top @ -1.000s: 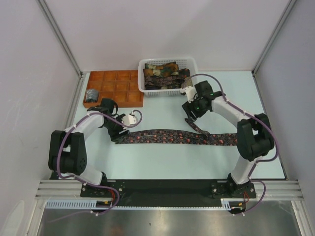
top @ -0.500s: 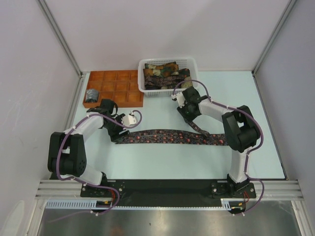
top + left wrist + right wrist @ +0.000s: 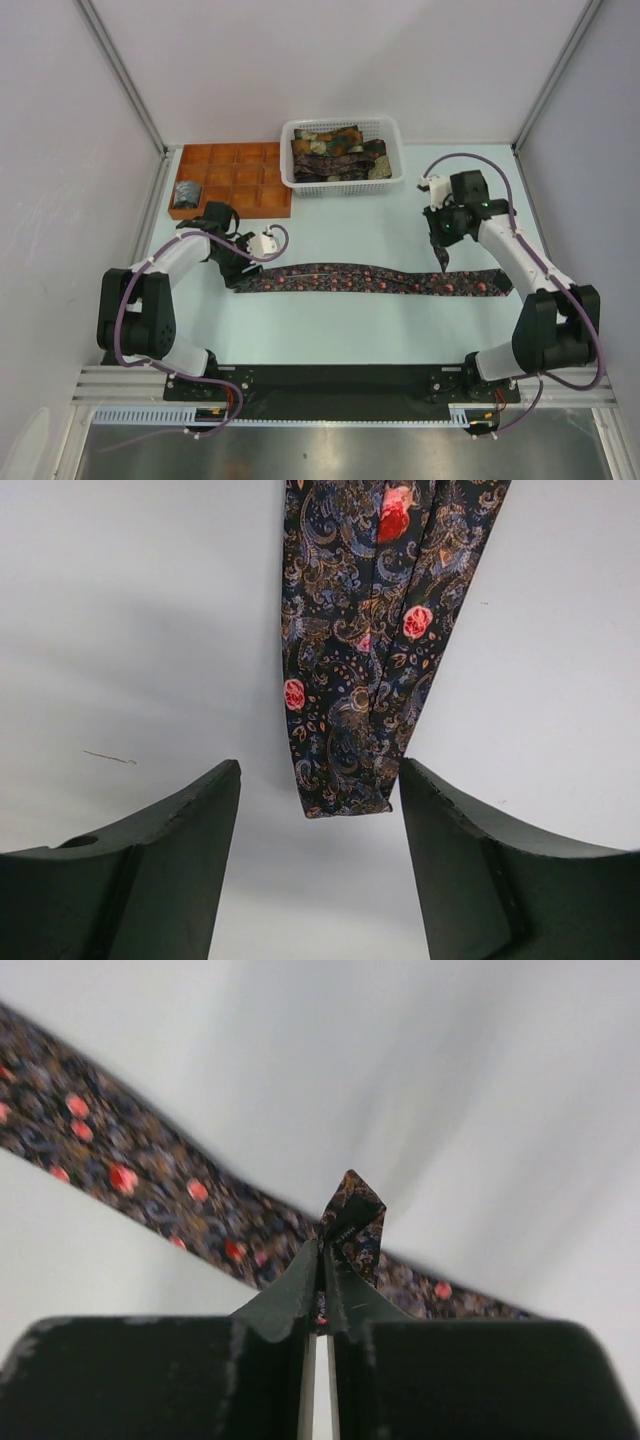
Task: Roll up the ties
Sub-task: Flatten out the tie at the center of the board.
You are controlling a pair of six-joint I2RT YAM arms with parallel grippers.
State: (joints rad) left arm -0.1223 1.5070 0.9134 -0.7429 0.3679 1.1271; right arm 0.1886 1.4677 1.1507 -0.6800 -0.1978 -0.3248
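A dark tie with pink-red marks [image 3: 340,275] lies stretched across the table from left to right. Its narrow end [image 3: 345,780] rests flat between the open fingers [image 3: 180,830] of my left gripper [image 3: 243,268], untouched by either one. My right gripper [image 3: 441,256] hovers over the tie's right part. In the right wrist view that gripper [image 3: 325,1252] is shut on a folded pointed tip of the tie [image 3: 352,1218], lifted off the table, with the rest of the tie [image 3: 150,1195] running below.
A white mesh basket [image 3: 392,130] at the back holds several more ties [image 3: 335,155]. An orange compartment tray [image 3: 240,170] stands at the back left, with a rolled tie [image 3: 187,193] in its near-left cell. Frame posts and walls enclose the table.
My right gripper has closed on the tie's end and swung from near the basket out to the right, drawing the tie's folded right part out straighter. The left arm has stayed put.
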